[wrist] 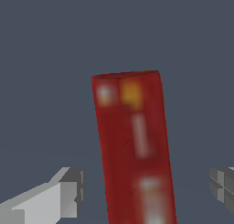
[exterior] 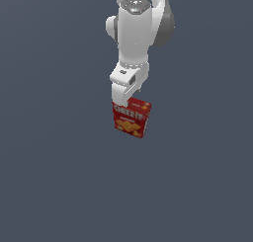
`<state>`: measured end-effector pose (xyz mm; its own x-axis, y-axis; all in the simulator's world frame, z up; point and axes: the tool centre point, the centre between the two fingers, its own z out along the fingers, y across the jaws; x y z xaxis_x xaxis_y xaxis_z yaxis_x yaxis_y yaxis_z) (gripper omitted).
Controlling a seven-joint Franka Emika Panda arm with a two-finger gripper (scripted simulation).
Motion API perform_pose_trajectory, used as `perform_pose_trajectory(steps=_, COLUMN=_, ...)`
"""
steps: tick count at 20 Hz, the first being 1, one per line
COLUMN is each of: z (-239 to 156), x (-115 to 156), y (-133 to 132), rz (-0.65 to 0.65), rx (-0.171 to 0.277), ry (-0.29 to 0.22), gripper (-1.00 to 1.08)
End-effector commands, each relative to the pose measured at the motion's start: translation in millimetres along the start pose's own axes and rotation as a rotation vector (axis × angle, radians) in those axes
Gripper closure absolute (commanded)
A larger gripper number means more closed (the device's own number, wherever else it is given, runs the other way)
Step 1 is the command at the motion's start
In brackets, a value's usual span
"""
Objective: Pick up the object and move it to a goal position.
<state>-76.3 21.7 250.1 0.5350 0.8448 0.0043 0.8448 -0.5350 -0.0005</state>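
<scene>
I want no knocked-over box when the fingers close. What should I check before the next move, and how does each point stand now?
1. Cracker box sits between the fingers: ok; in the wrist view it stands between the two fingers.
2. Gripper open: ok, gaps show on both sides of the box.
3. Fingers touching the box: not yet, by the wrist view.
4. Box centred in the gap: roughly ok, with gaps on both sides.
5. Box square to the fingers: not ok; it looks slightly tilted in both views.
6. Fingers low enough on the box: cannot tell.
</scene>
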Motion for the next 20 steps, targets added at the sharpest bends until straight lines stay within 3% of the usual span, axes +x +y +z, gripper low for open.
perform_pose_trajectory(steps=1, z=3, x=-1, y=0, rz=-0.044, rx=0.000, ry=-0.001, gripper=-0.92)
perform_pose_trajectory(steps=9, z=8, x=-2, y=-1, rz=-0.118, rx=0.000, ry=-0.004, gripper=-0.92)
perform_pose_trajectory(steps=20, z=21, x=-2, y=-1, rz=-0.121, rx=0.000, ry=-0.004, gripper=-0.92)
